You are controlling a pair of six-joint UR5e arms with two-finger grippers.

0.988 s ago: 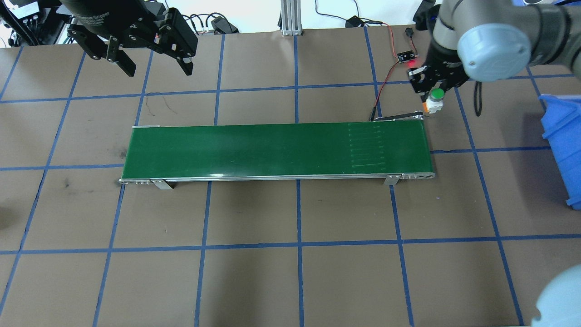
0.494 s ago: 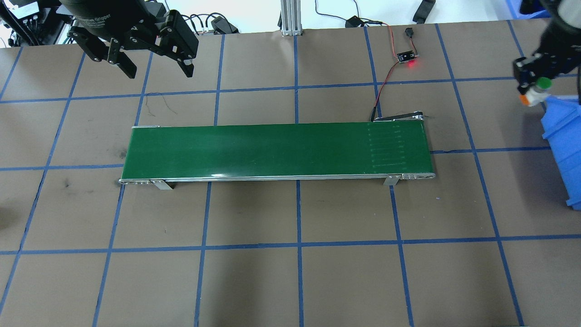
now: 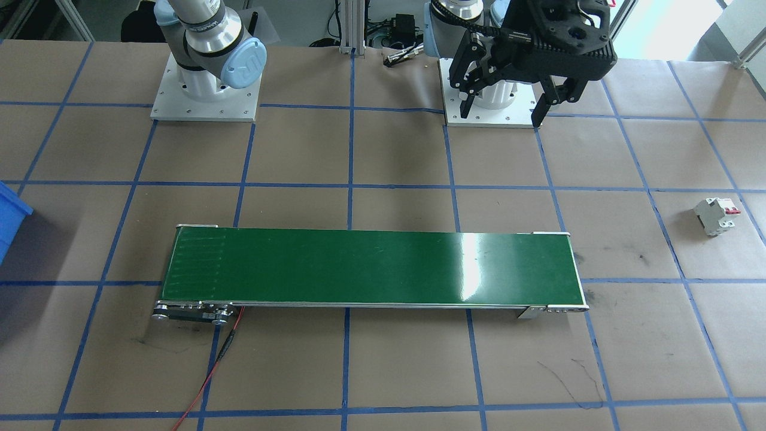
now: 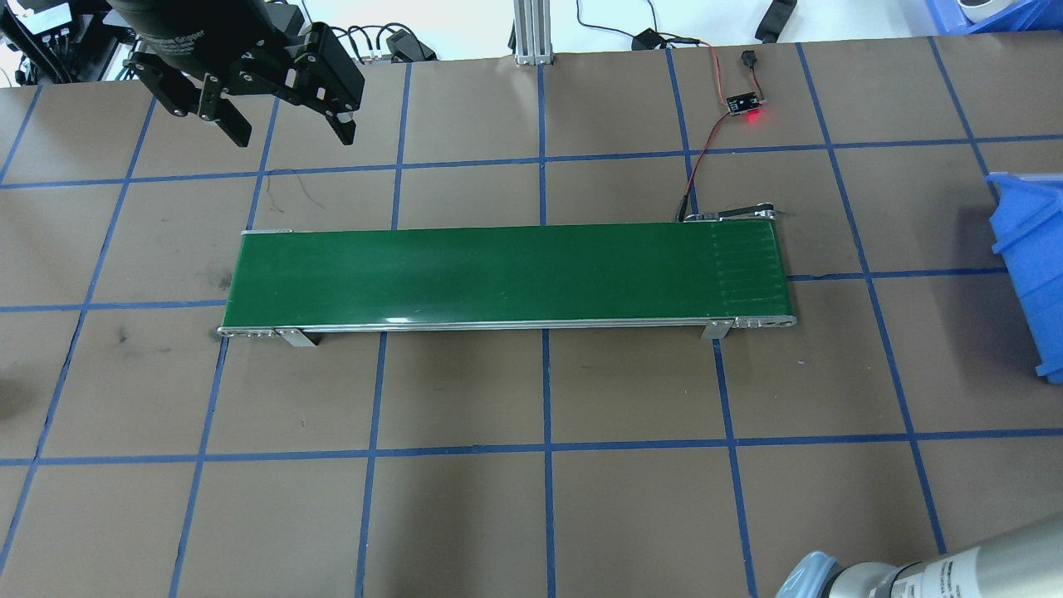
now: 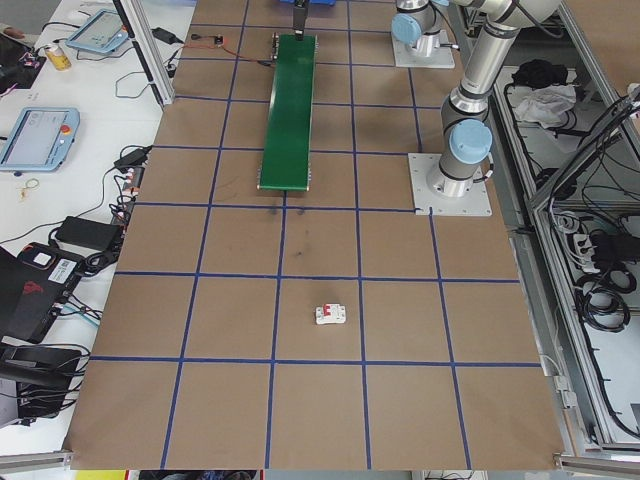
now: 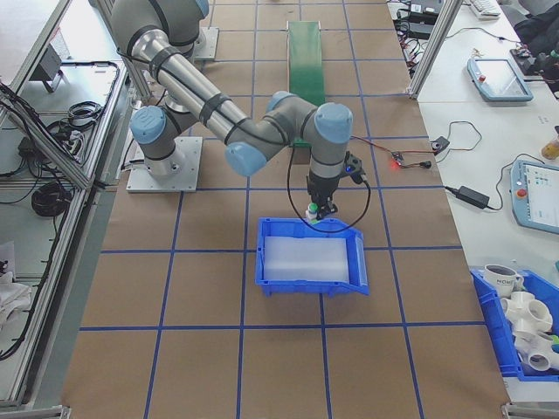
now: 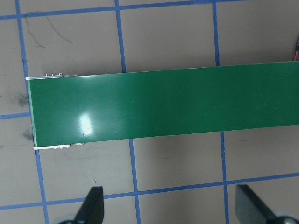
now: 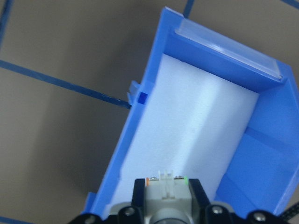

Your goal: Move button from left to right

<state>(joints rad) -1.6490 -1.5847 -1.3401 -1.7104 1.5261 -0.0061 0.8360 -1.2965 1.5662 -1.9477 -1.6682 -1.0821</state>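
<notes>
The button (image 8: 165, 195), a small white-grey module with green and orange marks, sits between the fingers of my right gripper (image 8: 167, 210), which is shut on it. In the exterior right view the right gripper (image 6: 320, 206) hangs with the green-capped button (image 6: 312, 209) over the far rim of the blue bin (image 6: 310, 281). In the wrist view the bin's white foam floor (image 8: 187, 121) lies right below. My left gripper (image 4: 286, 124) hovers open and empty over the table's far left, behind the green conveyor belt (image 4: 507, 274). Its fingertips (image 7: 95, 199) show spread wide.
A white circuit breaker (image 3: 715, 215) with red levers lies on the brown paper off the conveyor's left end. A small board with a red light (image 4: 745, 104) and wires sits behind the belt's right end. The blue bin (image 4: 1030, 266) stands off the belt's right end.
My right gripper has carried the button rightward, from near the belt's right end out of the overhead view to over the blue bin. The left gripper has stayed put.
</notes>
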